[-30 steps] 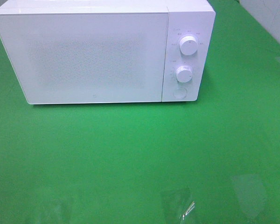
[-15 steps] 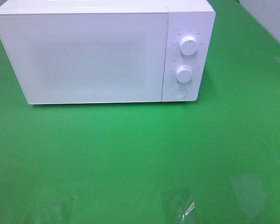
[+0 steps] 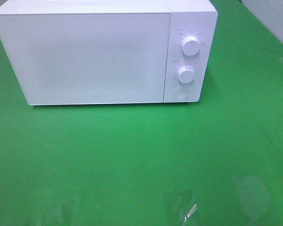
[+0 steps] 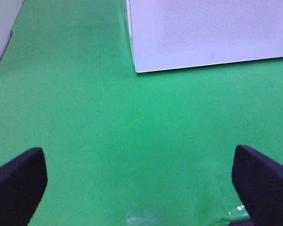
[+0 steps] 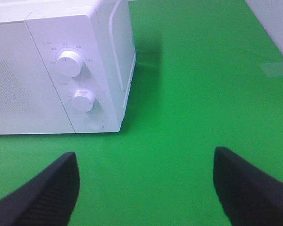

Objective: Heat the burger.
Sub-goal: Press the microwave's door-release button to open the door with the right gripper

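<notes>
The burger is out of view in every frame. A white microwave (image 3: 104, 54) stands at the back of the green table with its door shut; its front lower corner (image 4: 203, 33) shows in the left wrist view and its panel side (image 5: 61, 70) in the right wrist view. Two white knobs (image 3: 191, 46) (image 5: 70, 61) and a round button (image 3: 181, 93) (image 5: 94, 123) sit on its right panel. My left gripper (image 4: 139, 188) is open over bare green cloth, nothing between its black fingers (image 4: 16, 183). My right gripper (image 5: 144, 188) is open too, empty, back from the panel. Only the tip of one gripper shows at the right edge of the exterior high view.
Patches of clear tape (image 3: 179, 205) lie on the green cloth (image 3: 132, 150) near the front edge, another (image 3: 252, 188) to the right. A pale wall (image 3: 273, 19) borders the table at the back right, with a tape piece (image 5: 277, 69) near it.
</notes>
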Controlling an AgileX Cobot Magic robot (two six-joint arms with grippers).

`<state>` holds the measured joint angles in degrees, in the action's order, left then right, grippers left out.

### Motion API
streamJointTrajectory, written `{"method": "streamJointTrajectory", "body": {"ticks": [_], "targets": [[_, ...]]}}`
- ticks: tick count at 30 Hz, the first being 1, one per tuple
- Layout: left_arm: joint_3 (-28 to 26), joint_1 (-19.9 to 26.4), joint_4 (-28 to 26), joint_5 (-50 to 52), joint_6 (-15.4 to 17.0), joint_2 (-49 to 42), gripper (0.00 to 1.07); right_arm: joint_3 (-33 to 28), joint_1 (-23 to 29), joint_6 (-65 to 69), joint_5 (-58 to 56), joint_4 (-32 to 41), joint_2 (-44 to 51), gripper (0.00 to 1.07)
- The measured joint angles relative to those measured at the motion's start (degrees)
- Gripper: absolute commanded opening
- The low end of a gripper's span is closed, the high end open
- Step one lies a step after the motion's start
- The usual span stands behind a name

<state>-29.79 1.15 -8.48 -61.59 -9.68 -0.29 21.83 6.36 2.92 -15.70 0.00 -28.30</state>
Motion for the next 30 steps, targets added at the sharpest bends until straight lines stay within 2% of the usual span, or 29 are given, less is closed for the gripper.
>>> {"method": "streamJointTrajectory", "body": {"ticks": [5, 7, 12, 14, 18, 21, 30], "targets": [[0.0, 0.0, 0.0, 0.0, 0.0, 0.0, 1.00, -0.2, 0.0, 0.0, 4.1, 0.3, -3.8, 0.76], [0.0, 0.0, 0.0, 0.0, 0.0, 0.0, 1.00, -0.3, 0.0, 0.0, 10.0, 0.0, -9.9, 0.76], [0.0, 0.0, 0.0, 0.0, 0.0, 0.0, 1.00, -0.3, 0.0, 0.1, 14.1, 0.3, -13.9, 0.76], [0.0, 0.0, 0.0, 0.0, 0.0, 0.0, 1.00, -0.3, 0.0, 1.7, 20.5, 0.4, -19.4, 0.76], [0.0, 0.0, 0.0, 0.0, 0.0, 0.0, 1.00, -0.3, 0.0, 2.1, 26.5, 0.4, -24.8, 0.76], [0.0, 0.0, 0.0, 0.0, 0.0, 0.0, 1.00, -0.3, 0.0, 2.1, 27.7, 0.4, -26.1, 0.76], [0.0, 0.0, 0.0, 0.0, 0.0, 0.0, 1.00, -0.4, 0.0, 2.2, 41.5, 0.5, -36.4, 0.76]]}}
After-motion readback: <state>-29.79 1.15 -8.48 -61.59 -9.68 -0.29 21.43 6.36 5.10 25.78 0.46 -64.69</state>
